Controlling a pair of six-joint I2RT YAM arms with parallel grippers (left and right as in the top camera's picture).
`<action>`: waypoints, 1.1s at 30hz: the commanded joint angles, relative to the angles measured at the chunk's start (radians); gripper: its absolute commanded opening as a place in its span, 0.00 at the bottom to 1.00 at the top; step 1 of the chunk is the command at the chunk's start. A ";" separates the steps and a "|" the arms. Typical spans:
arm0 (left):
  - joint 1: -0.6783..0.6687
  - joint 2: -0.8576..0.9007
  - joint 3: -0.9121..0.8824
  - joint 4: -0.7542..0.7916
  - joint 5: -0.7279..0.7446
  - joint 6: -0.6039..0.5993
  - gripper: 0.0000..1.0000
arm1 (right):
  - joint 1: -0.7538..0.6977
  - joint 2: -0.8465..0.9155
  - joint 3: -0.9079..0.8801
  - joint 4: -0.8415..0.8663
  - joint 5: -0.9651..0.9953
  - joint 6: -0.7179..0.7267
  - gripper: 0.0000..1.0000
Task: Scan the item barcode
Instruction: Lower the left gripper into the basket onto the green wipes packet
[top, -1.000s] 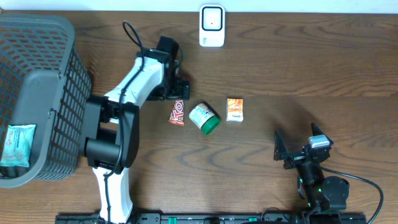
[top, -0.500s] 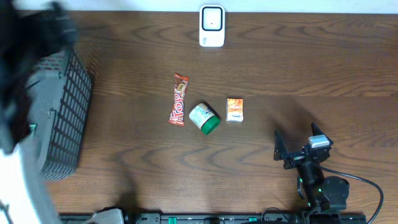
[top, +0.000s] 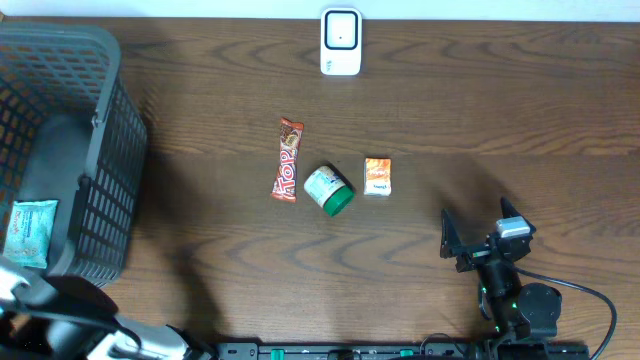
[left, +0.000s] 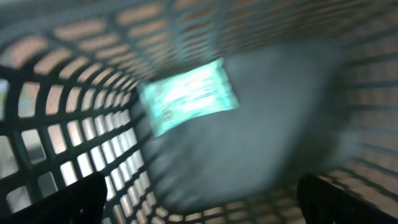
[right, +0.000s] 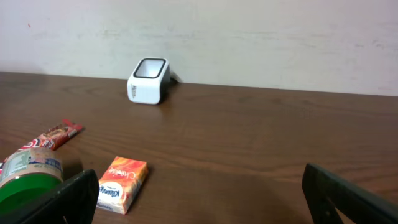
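Note:
A white barcode scanner (top: 341, 40) stands at the table's far edge; the right wrist view shows the scanner (right: 149, 81) too. Mid-table lie a red candy bar (top: 289, 160), a green-lidded jar (top: 328, 190) and an orange tissue pack (top: 377, 176). A teal packet (top: 30, 232) lies inside the grey basket (top: 100, 120). My left gripper (left: 202, 205) hangs open over the basket's inside, above the blurred teal packet (left: 186, 96), with nothing between its fingers. My right gripper (top: 480, 232) rests open near the front right, facing the table's far edge.
The basket fills the table's left side, its mesh wall (left: 74, 143) close around the left gripper. My left arm (top: 60, 325) shows at the bottom left corner. Bare wood lies between the items and the right gripper.
My left arm has swung from the candy bar at mid-table over to the basket on the left, uncovering the whole bar. The right arm and the items have not moved.

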 joint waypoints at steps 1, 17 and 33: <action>-0.019 0.053 0.007 -0.029 -0.195 -0.074 0.98 | 0.005 -0.005 -0.001 -0.004 0.005 0.013 0.99; -0.177 0.298 0.002 -0.048 -0.427 -0.259 0.98 | 0.005 -0.005 -0.001 -0.004 0.005 0.013 0.99; -0.262 0.423 0.001 0.050 -0.441 -0.393 0.98 | 0.005 -0.005 -0.001 -0.004 0.005 0.013 0.99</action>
